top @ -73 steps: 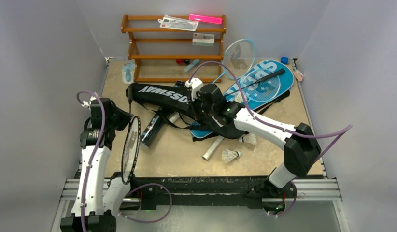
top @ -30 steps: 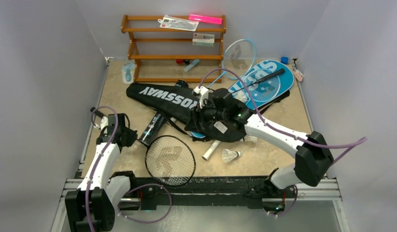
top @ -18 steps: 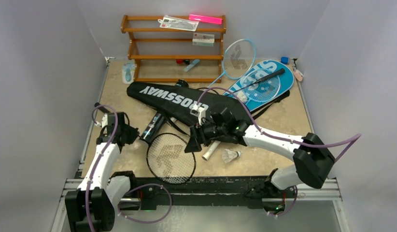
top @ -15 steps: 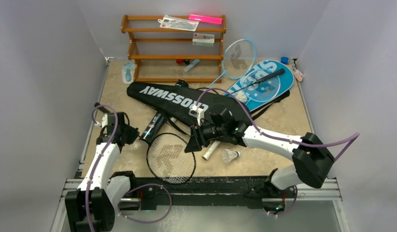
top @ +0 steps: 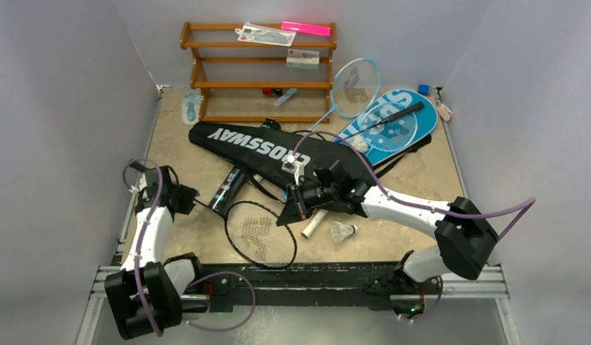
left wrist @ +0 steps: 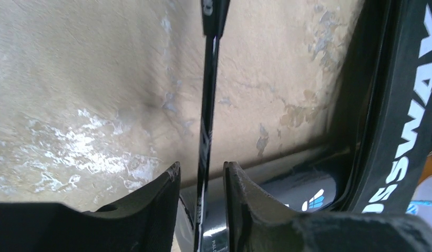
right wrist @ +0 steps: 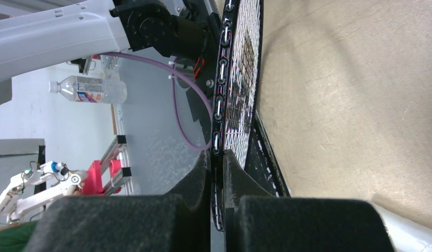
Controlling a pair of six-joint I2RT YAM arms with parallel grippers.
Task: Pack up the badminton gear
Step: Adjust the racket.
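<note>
Black racket point(top: 260, 233), light-blue racket point(top: 355, 85), black white-lettered cover point(top: 253, 146), blue cover point(top: 406, 131), brown rack point(top: 257, 85), pink bar point(top: 307, 29)

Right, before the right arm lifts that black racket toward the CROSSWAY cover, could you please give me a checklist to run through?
1. Right gripper hold on the black racket: ok, jaws shut on the head's rim.
2. Left gripper free of the shaft: not ok; jaws open with a gap either side, but the shaft runs between its fingers.
3. Shuttlecock apart from the racket head: ok.
4. Black tube clear of the shaft: cannot tell; it lies close beside it.
5. CROSSWAY cover mouth open: cannot tell.
</note>
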